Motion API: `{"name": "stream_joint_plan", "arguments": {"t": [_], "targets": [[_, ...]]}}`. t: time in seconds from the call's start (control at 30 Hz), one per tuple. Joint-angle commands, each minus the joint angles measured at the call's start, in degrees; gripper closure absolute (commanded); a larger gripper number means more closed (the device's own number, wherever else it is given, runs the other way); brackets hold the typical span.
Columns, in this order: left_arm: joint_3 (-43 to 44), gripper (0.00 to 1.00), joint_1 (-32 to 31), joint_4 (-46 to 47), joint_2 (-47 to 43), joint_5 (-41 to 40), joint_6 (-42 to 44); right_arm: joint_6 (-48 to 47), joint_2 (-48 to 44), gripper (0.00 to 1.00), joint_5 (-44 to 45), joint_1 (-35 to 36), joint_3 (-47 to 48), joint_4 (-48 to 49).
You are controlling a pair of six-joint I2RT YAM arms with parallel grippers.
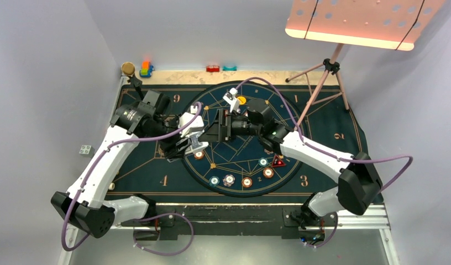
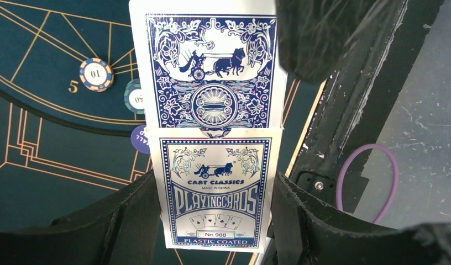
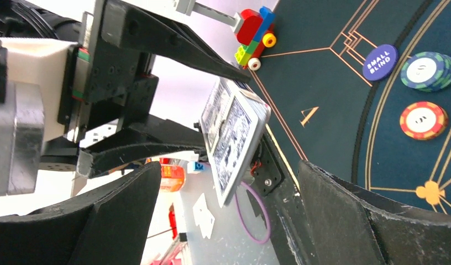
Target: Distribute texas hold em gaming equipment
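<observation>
left hand (image 2: 216, 179) pinches the box (image 2: 215, 218), right hand (image 3: 229, 164) is spread wide, so a sloppy grab at the card (image 2: 212, 66) could yank several out.

White arms (image 1: 99, 165) — black joints (image 1: 357, 185), purple cables (image 1: 146, 139)

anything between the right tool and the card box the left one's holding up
Nothing visible. The right tool is open and faces the blue-and-white cardboard playing card box clamped in the left tool, with only open air between them.
</observation>
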Motion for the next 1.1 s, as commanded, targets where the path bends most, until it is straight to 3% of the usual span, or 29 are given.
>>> {"name": "stream_joint_plan", "arguments": {"t": [0.0, 0.3, 0.37, 0.53, 0.7, 0.73, 0.83, 0.9, 1.0, 1.07], "targets": [[2.14, 0.79, -1.09, -0.62, 0.22, 0.51, -1.37, 3.05, 2.11, 0.02, -2.46, 1.14, 3.24, 8.30], [2.68, 0.79, -1.36, 0.64, 0.09, 0.46, -2.06, 5.13, 10.11, 0.02, -3.52, 4.21, 8.04, 10.06], [2.65, 0.79, -1.37, 1.06, 0.10, 0.50, -2.15, 5.95, 11.15, 0.06, -3.45, 4.89, 8.42, 10.50], [2.58, 0.79, -1.42, 1.90, 0.04, 0.32, -2.69, 7.73, 12.13, 0.28, -3.92, 5.40, 7.90, 12.87], [2.79, 0.79, -1.43, 3.44, 0.34, -0.07, -3.55, 10.34, 12.49, 0.67, -4.81, 5.35, 6.00, 17.25], [2.89, 0.79, -1.45, 3.55, 0.42, -0.22, -3.57, 10.81, 12.48, 0.72, -5.06, 5.37, 5.57, 18.21], [2.87, 0.75, -1.45, 3.88, 0.73, -0.65, -3.65, 12.06, 12.39, 0.73, -5.77, 5.32, 4.54, 20.66], [2.63, 0.66, -1.45, 4.24, 0.70, -0.64, -3.80, 12.64, 12.44, 0.73, -6.10, 5.32, 4.24, 21.50], [2.20, 0.29, -1.45, 3.98, 0.57, 0.01, -3.39, 13.23, 12.42, 0.74, -6.43, 5.25, 3.94, 22.42], [1.55, 0.11, -1.45, 3.41, 0.24, 0.34, -2.48, 13.25, 12.20, 0.74, -6.35, 5.19, 3.84, 22.36]]}}
